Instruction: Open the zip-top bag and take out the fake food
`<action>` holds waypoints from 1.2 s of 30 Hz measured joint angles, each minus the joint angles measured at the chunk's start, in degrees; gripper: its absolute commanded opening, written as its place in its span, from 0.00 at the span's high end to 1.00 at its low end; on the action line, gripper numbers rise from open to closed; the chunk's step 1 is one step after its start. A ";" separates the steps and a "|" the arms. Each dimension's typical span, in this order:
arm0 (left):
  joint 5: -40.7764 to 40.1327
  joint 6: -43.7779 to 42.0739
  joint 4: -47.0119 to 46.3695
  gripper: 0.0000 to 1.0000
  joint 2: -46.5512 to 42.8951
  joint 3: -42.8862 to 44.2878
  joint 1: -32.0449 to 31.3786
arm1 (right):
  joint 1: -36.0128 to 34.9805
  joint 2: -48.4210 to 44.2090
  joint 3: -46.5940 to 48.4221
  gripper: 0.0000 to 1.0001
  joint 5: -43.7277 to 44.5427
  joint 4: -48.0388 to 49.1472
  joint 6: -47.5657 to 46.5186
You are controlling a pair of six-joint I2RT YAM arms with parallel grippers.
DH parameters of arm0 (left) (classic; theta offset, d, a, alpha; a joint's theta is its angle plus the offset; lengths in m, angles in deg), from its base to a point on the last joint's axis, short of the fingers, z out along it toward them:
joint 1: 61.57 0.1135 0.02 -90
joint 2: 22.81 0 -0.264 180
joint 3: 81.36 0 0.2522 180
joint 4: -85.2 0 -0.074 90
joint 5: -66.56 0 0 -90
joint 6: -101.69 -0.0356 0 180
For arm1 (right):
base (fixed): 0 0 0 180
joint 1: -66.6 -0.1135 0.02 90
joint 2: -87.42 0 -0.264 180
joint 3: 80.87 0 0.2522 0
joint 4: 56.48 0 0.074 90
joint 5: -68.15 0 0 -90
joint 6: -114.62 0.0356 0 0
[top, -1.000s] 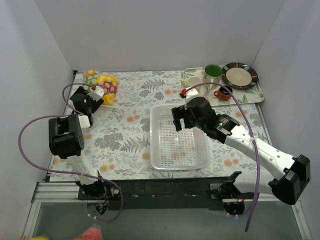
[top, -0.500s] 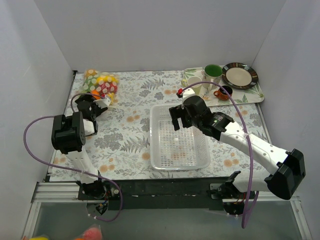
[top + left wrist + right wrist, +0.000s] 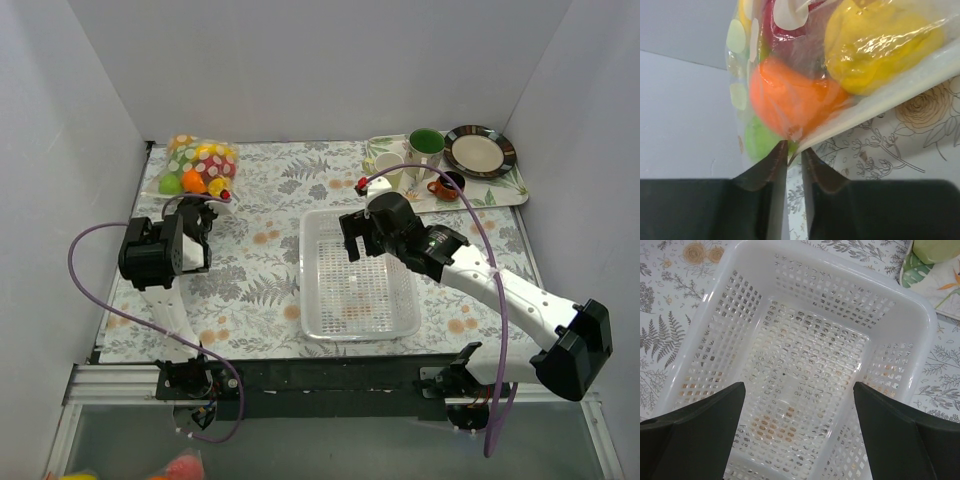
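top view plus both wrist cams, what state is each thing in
zip-top bag: full, no opening seen
fake food: inside the bag
left tool: closed on the bag's corner
right tool: open, above the basket
basket: upright, empty

The top camera looked down over the whole worktop (image 3: 260, 270) from the near edge. Left wrist sat close against the bag (image 3: 790, 100), right wrist faced down into the basket (image 3: 840, 295); both showed from above.
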 measured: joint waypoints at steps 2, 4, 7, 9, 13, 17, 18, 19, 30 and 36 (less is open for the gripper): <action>-0.17 0.42 0.37 1.00 -0.92 -0.07 -0.07 | 0.00 -0.22 0.00 0.01 -0.02 0.02 0.13; -0.61 0.70 0.81 1.00 -2.32 -0.26 -0.24 | 0.00 -0.44 -0.02 0.01 -0.07 0.02 0.26; -1.40 2.10 5.73 1.00 -7.28 -1.11 -1.27 | 0.00 -0.81 -0.04 0.01 -0.20 0.13 0.28; -1.38 4.46 15.02 1.00 -13.60 -0.72 -2.32 | 0.00 -1.05 -0.07 0.01 -0.22 0.39 0.26; 0.74 13.00 40.85 1.00 -25.42 8.98 -4.28 | 0.00 -1.16 -0.11 0.01 -0.70 1.42 0.17; 5.53 21.40 64.74 1.00 -33.97 22.16 -5.44 | 0.00 -1.14 -0.70 0.02 -1.99 3.17 -0.46; 6.93 22.95 69.37 1.00 -36.20 23.89 -5.60 | 0.00 -1.14 -0.74 0.02 -2.54 3.43 -0.90; 8.48 24.46 74.47 1.00 -38.49 25.33 -5.64 | 0.00 -1.14 -0.74 0.01 -3.21 3.76 -1.29; 17.53 32.50 101.44 1.00 -44.98 26.12 -6.05 | -0.02 -1.14 -0.68 0.01 -22.75 16.33 -9.35; 21.31 35.04 106.57 1.00 -45.88 26.12 -6.29 | -0.85 0.68 -0.68 0.01 -31.06 29.92 -11.28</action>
